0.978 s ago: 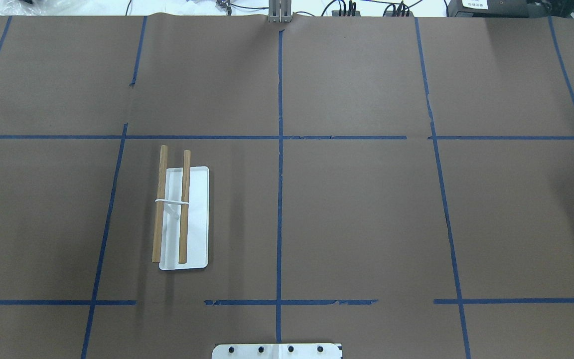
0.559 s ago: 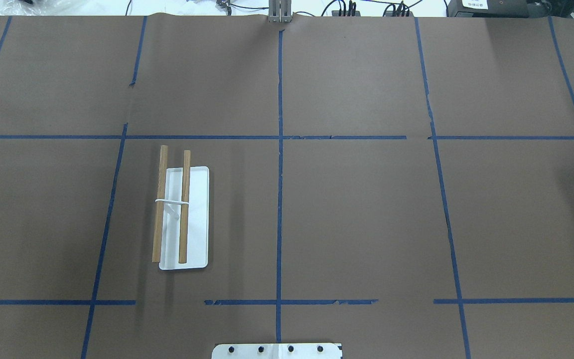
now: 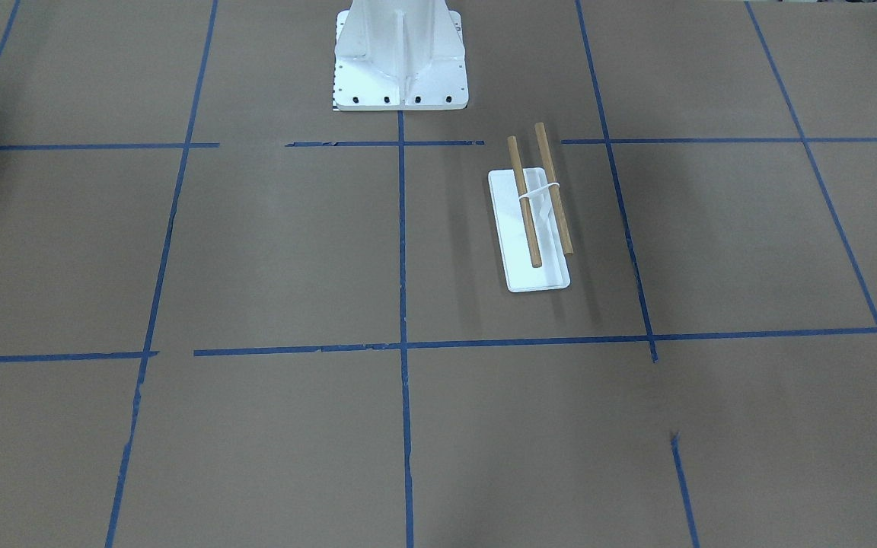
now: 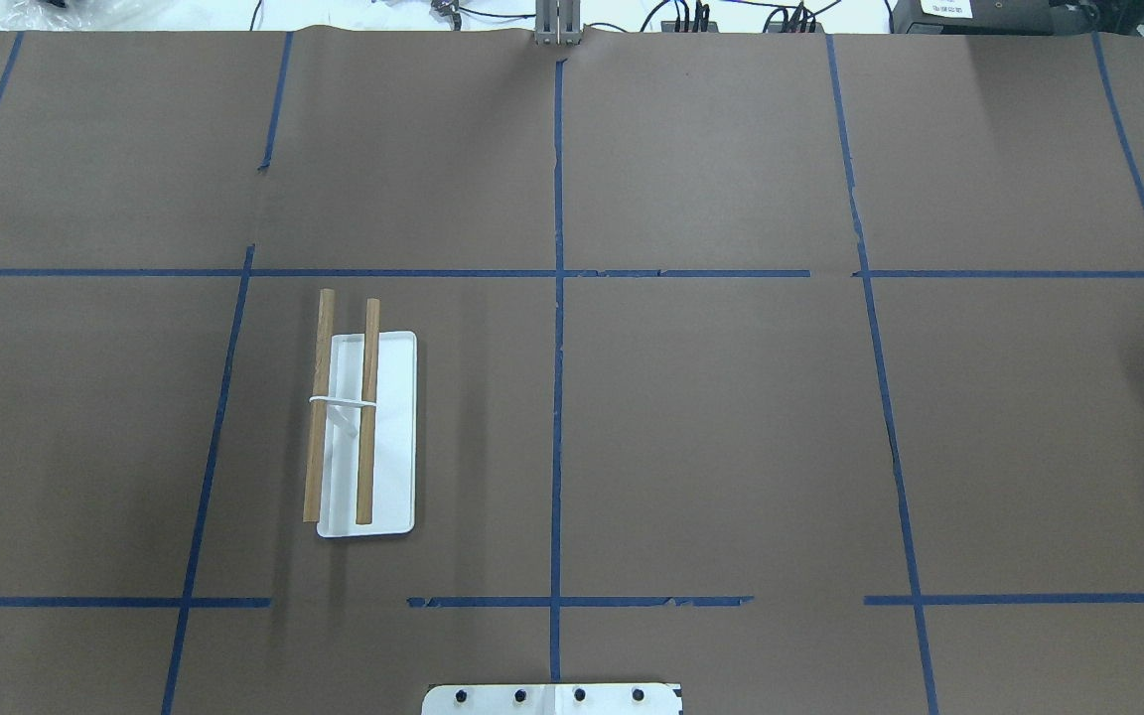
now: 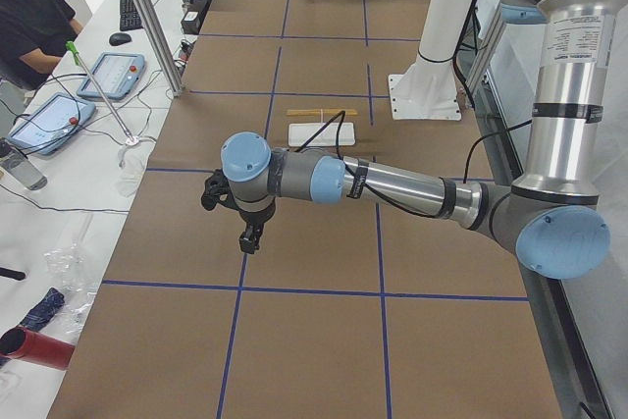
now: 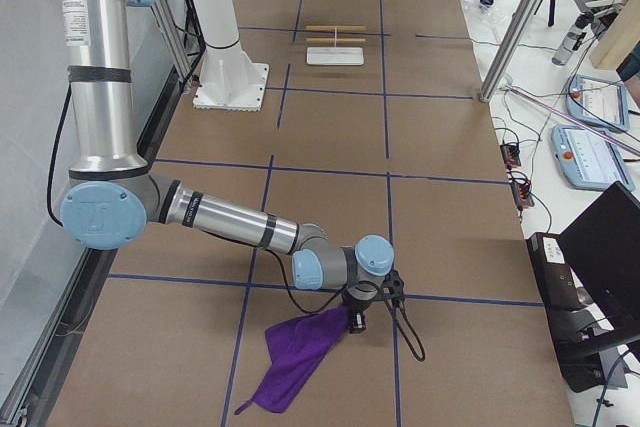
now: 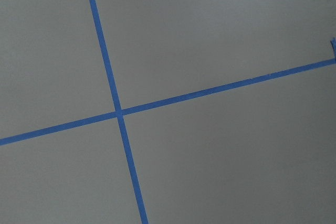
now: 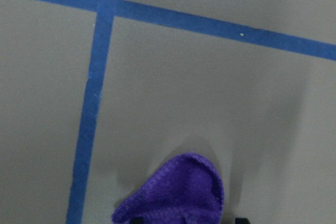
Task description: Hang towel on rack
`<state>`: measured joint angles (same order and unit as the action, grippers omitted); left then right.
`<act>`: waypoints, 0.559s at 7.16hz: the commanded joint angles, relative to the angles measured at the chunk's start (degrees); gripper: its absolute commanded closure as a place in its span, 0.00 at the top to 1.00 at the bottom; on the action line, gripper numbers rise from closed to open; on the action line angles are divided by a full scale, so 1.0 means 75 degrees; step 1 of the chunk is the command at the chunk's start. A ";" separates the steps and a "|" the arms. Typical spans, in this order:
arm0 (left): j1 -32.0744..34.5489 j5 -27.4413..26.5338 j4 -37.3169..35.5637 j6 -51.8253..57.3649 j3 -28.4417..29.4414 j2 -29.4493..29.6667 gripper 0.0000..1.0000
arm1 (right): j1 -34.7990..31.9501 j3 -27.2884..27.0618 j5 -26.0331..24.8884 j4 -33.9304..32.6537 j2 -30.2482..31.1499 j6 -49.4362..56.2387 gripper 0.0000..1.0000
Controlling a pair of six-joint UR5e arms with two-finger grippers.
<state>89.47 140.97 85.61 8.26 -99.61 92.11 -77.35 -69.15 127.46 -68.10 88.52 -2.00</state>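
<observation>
Right gripper [image 6: 356, 325] is sitting at a corner of the towel [image 6: 300, 355] by the right end of the desk [image 6: 330, 147]. Left gripper [image 5: 249, 240] is hovering toward the left end. Left is empty. Cannot tell if left is open or closed, cannot tell right's grip.

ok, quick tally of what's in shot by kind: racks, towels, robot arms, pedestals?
Rack: 1
Towel: 1, purple
Robot arms: 2, left arm and right arm
Pedestal: 1, white
Total: 5
</observation>
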 commanded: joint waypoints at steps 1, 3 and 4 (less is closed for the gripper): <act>0.0000 0.0012 0.0000 0.0000 -0.0008 0.0012 1.00 | 0.0001 0.0056 0.0056 0.0195 0.0021 -0.0014 0.00; 0.0000 0.0200 0.0000 -0.0012 -0.0019 0.0012 1.00 | -0.0081 -0.0363 0.0988 0.0302 0.0010 -0.0049 0.00; 0.0000 0.0200 0.0000 -0.0012 -0.0031 0.0012 1.00 | -0.0406 -0.1028 0.1099 0.0198 0.0137 -0.0061 0.00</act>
<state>89.47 142.27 85.61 8.19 -99.73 92.19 -78.33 -72.11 133.18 -66.17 88.85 -2.31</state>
